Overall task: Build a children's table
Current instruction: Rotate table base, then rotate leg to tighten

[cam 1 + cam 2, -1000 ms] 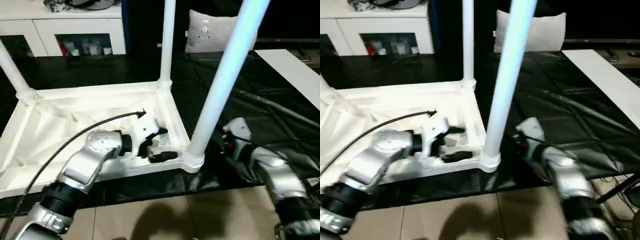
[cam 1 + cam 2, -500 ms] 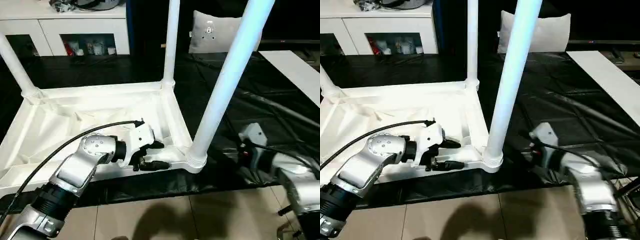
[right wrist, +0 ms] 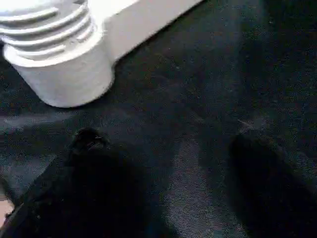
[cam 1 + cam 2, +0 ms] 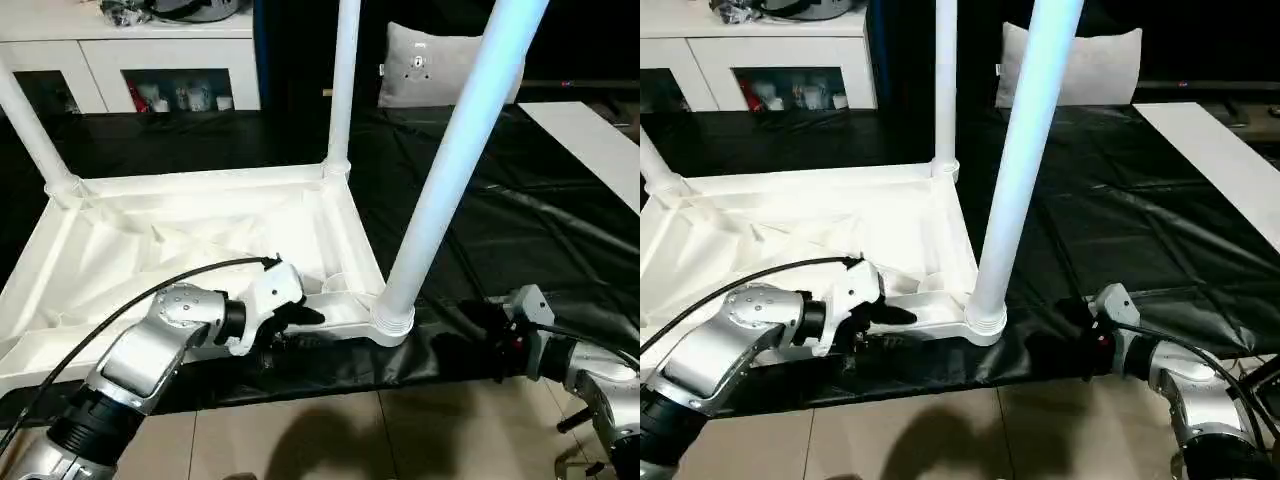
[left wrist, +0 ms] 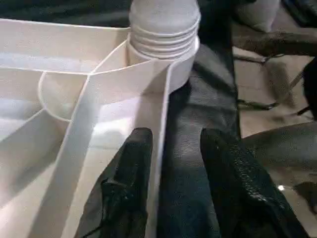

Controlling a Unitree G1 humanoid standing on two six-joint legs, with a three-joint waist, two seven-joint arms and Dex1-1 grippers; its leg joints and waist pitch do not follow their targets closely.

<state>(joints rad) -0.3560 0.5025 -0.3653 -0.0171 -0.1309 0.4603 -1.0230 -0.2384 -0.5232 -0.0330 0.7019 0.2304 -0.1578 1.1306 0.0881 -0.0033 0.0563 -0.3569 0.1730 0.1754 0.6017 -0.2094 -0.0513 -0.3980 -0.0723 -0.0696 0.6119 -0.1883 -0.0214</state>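
Observation:
The white table top (image 4: 180,240) lies upside down on black cloth, ribbed side up. Three white legs stand in its corner sockets: near right (image 4: 450,170), far right (image 4: 343,80) and far left (image 4: 30,130). My left gripper (image 4: 295,330) is at the top's near rim, left of the near-right socket (image 4: 392,325). In the left wrist view its fingers (image 5: 133,173) straddle the rim wall (image 5: 161,124), one inside and one outside, with a gap on the outer side. My right gripper (image 3: 168,141) is open over the cloth just right of that socket (image 3: 59,64), holding nothing.
A white cabinet with glass doors (image 4: 150,60) and a grey cushion (image 4: 425,65) stand behind. A white board (image 4: 590,140) lies at the far right. The black cloth (image 4: 520,220) ends at tiled floor (image 4: 330,440) near me. A black cable (image 4: 130,300) arcs over my left forearm.
My left gripper has drawn back from inside the top to its near rim, with the fingers closer together. My right gripper has pulled back from the socket toward me.

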